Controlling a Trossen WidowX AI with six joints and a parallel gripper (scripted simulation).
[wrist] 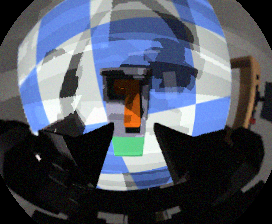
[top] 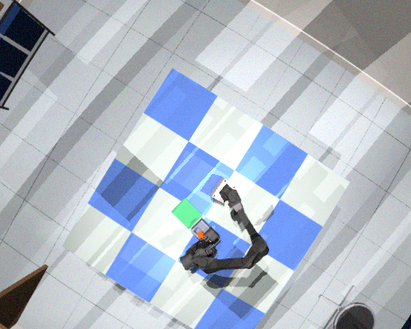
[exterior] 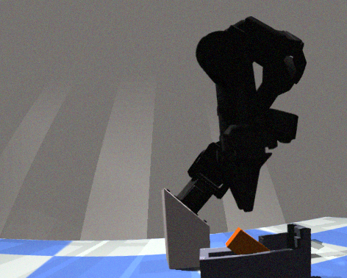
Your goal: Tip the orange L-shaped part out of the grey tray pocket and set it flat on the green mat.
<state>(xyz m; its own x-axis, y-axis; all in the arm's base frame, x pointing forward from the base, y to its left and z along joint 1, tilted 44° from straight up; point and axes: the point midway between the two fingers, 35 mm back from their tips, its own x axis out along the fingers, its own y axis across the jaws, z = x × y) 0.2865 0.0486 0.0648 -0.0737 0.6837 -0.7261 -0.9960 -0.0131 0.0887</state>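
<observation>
The orange part (top: pixel 200 235) (exterior: pixel 245 244) (wrist: pixel 132 115) is tilted in the grey tray (exterior: pixel 253 266) (wrist: pixel 118 112). Its straight end near the green mat sticks up above the tray wall, and its wider end sits low in shadow at the far side in the wrist view. The green mat (top: pixel 186 213) (wrist: pixel 129 146) lies flat beside the tray with nothing on it. My gripper (exterior: pixel 246 209) (wrist: pixel 134 125) is open and empty, pointing down above the tray and the part. In the wrist view its fingers stand to either side of the raised end, well above it. In the exterior view the fingers overlap.
A pale slanted base plate (top: pixel 218 191) (exterior: pixel 187 235) carries the arm and stands near the tray. The tray has a taller block (exterior: pixel 299 235) at the end away from the mat. The floor is blue and white checkered.
</observation>
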